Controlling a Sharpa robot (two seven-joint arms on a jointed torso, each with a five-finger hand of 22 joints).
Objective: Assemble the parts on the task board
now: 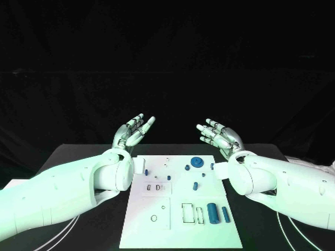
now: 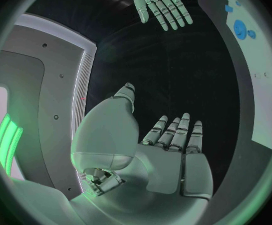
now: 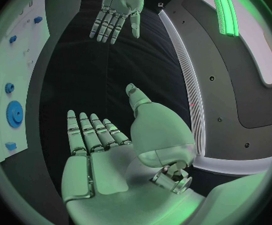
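Black cloth hung behind a black surface (image 1: pixel 85 157) on which a white rectangular task board (image 1: pixel 156 230) lay at the centre of the head view, running down to the lower edge of the frame. Both white arms reached in from the sides, and the silver left hand (image 1: pixel 132 130) and silver right hand (image 1: pixel 220 135) were raised above the far end of the board, palms turned toward each other, fingers straight and apart, with nothing in either. Neither hand touched the board. Small blue parts lay scattered on the board: a round blue gear (image 1: pixel 197 162) near its upper edge, a thick blue cylinder (image 1: pixel 212 213) and a slimmer blue pin (image 1: pixel 225 214) side by side at lower right. From the left wrist camera, the left hand (image 2: pixel 173 150) showed its fingers extended, with the right hand (image 2: pixel 158 5) opposite near the top of the frame.
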